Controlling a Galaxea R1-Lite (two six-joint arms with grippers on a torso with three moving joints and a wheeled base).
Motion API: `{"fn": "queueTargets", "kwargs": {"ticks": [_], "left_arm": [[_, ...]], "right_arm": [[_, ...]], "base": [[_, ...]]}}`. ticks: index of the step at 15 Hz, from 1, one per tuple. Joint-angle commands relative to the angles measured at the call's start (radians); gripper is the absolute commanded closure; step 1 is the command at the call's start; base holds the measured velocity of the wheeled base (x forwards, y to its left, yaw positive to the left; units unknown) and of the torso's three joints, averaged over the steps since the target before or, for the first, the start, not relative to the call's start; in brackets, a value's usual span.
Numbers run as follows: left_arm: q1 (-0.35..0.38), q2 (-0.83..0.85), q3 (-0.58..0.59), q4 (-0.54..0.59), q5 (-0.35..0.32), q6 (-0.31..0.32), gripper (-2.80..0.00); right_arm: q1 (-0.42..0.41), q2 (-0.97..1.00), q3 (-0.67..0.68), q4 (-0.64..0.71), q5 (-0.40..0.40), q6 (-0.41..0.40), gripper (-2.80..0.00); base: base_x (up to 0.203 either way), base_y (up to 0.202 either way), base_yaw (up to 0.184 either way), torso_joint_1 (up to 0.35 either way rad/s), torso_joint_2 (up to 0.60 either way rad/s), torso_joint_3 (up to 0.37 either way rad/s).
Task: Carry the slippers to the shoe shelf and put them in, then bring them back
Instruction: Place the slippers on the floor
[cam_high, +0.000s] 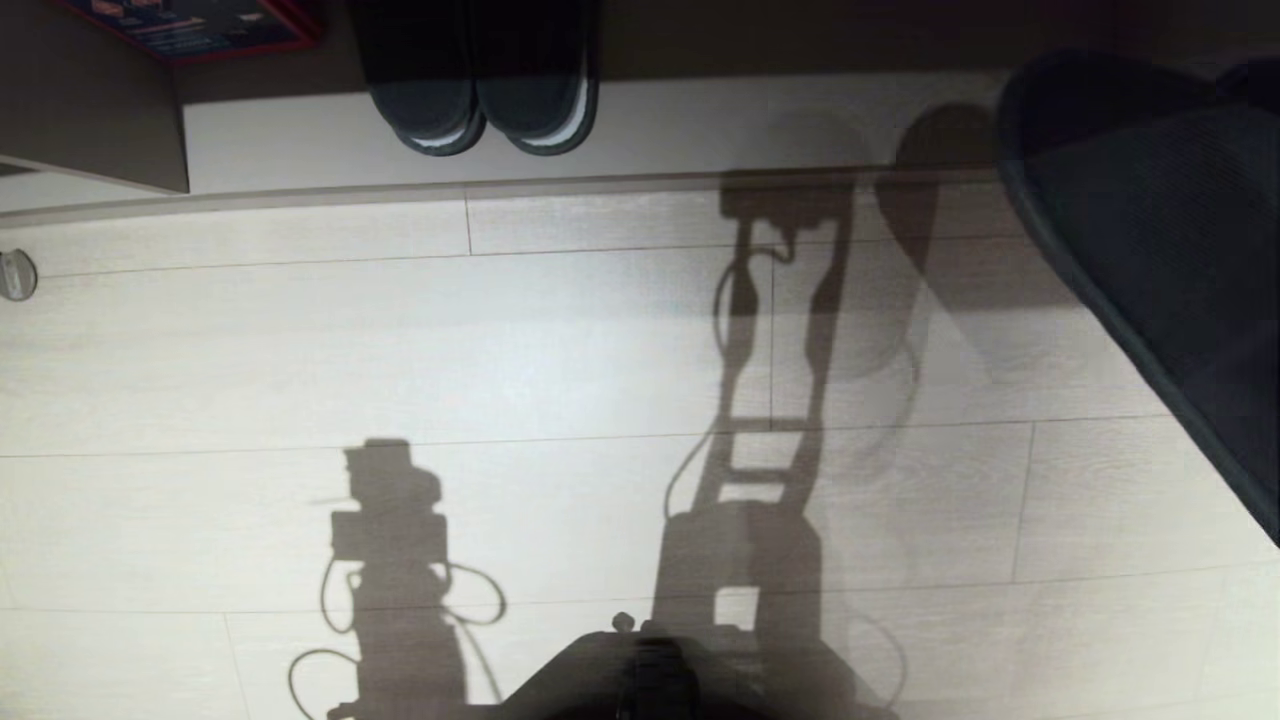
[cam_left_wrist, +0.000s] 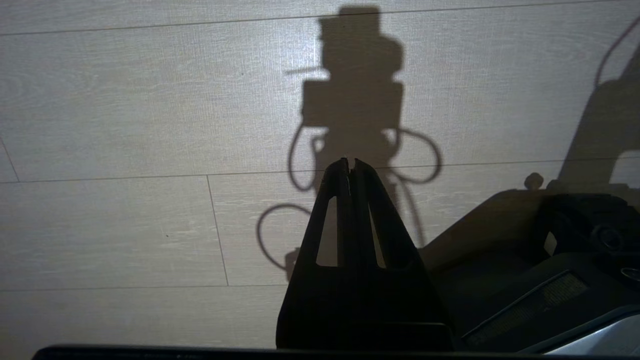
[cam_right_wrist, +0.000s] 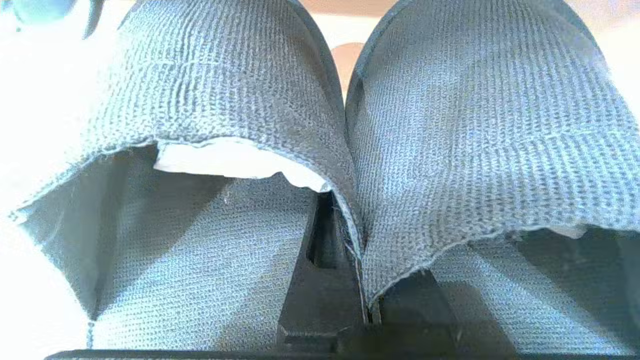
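Dim overall, hard floor (cam_high: 560, 350) shadows, wrist glare

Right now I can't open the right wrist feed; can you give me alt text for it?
Two grey-blue knit slippers side by side fill the view, toe bands pointing away. The right hand is shut on their touching inner edges, one finger inside each slipper. A bright pale surface shows behind them.

A dark pair with pale sole rims (cam_high: 485, 95) sits beside a red-edged box (cam_high: 195, 28), above pale plank floor (cam_high: 560, 350).

The slippers (cam_right_wrist: 320, 150) hide the right tool's (cam_right_wrist: 362, 300) tips; their heels are cropped.
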Motion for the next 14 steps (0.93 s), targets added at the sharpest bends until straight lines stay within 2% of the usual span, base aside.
{"fn": "queueTargets", "kwargs": {"ticks": [1,5,8,10,12,14], "left_arm": [[0.001,0.001,0.0,0.0,-0.001,0.0,0.0],[0.0,0.001,0.0,0.0,-0.001,0.0,0.0],[0.001,0.001,0.0,0.0,0.0,-0.002,0.0],[0.001,0.001,0.0,0.0,0.0,-0.002,0.0],[0.0,0.001,0.0,0.0,0.0,-0.002,0.0],[0.001,0.001,0.0,0.0,0.0,-0.002,0.0]], "right_arm": [[-0.057,-0.27,0.042,0.108,-0.001,0.0,0.0],[-0.239,-0.535,0.111,0.362,0.021,0.007,0.0],[-0.272,-0.732,0.224,0.53,0.117,0.027,0.0],[-0.288,-0.851,0.353,0.647,0.164,0.034,0.0],[-0.295,-0.883,0.482,0.666,0.178,0.035,0.0],[-0.297,-0.889,0.521,0.691,0.144,0.037,0.0]], "base": [[0.0,0.0,0.0,0.0,0.0,0.0],[0.0,0.0,0.0,0.0,0.0,0.0],[0.0,0.0,0.0,0.0,0.0,0.0],[0.0,0.0,0.0,0.0,0.0,0.0],[0.0,0.0,0.0,0.0,0.0,0.0],[0.0,0.0,0.0,0.0,0.0,0.0]]}}
